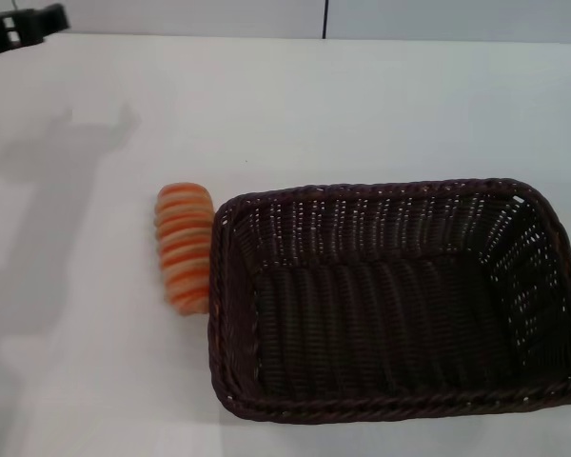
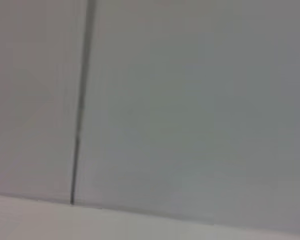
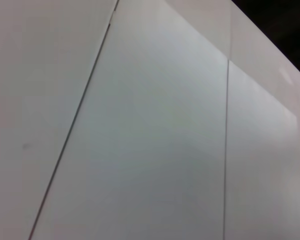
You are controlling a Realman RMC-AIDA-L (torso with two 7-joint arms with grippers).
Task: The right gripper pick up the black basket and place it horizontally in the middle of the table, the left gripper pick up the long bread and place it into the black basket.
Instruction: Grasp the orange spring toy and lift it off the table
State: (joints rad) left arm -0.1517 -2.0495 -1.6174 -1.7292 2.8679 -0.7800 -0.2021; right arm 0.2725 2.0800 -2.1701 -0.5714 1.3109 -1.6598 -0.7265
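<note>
The black basket (image 1: pixel 400 300) sat on the white surface (image 1: pixel 362 105), long side across the head view and right of centre, its opening facing up. The long bread (image 1: pixel 184 248) lay just beside its left rim, apparently touching it, within the left arm's side. The left hand (image 1: pixel 19 24) showed as a dark shape at the far left corner (open or closed, I cannot tell). The right hand was nowhere in view.

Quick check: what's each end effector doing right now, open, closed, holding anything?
Left end effector: only a dark part at the table's far left corner; fingers cannot be told.
Right end effector: not in view.
</note>
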